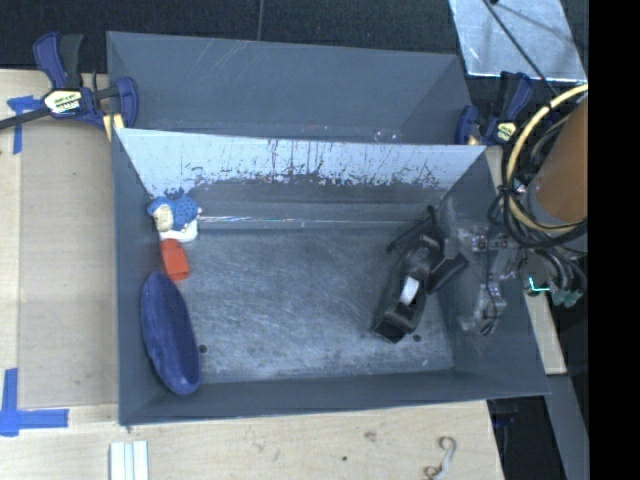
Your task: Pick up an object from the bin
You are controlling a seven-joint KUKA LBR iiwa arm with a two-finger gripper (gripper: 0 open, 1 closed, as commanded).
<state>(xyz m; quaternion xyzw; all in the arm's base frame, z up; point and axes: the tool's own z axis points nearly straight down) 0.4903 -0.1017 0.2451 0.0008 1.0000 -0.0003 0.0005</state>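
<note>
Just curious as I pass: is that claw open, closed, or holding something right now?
Gripper: cannot be told. It hangs at the right side of the bin, beside a black dispenser.

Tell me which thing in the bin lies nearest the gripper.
The black object with a white patch, on the floor's right side beside the gripper; the blue oval, orange block and blue-white figure lie along the left wall.

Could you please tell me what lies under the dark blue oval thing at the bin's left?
The dark blue oval thing rests on the bin floor by the left wall; anything beneath it is covered. A small orange block sits at its far end.
</note>
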